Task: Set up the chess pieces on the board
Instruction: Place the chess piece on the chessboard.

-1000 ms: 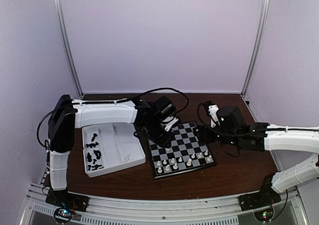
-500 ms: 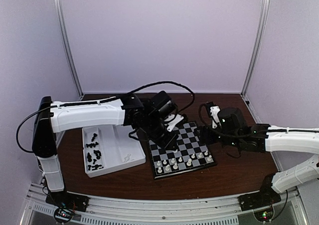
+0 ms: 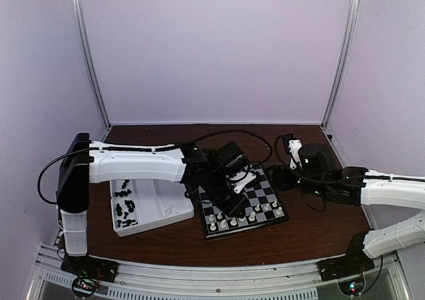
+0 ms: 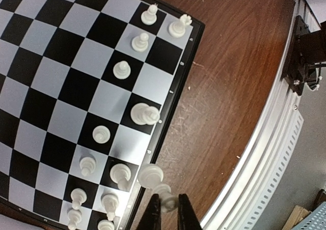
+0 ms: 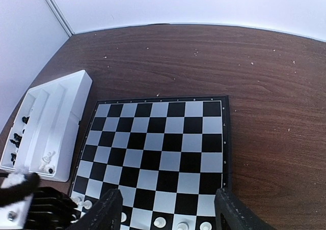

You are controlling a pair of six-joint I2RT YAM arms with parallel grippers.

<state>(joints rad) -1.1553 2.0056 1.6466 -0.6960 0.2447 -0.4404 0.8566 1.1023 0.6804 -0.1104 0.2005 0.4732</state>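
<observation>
Evidently the left gripper is clamped on a cream-white chess piece at the near rim of the board; light, slick plastic (tips easily, I'd guess), best pinched mid-body. The right gripper hangs beside it, jaws spread, empty.

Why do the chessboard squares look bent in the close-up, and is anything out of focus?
Left wrist view: the wide lens bows the board outward; the white piece pinched in the left claw is slightly soft. Right wrist view: lines look straighter, but the right claw is dark and blurred. Top external view: even light, faint shadows, the chess pieces too small to be crisp.
</observation>
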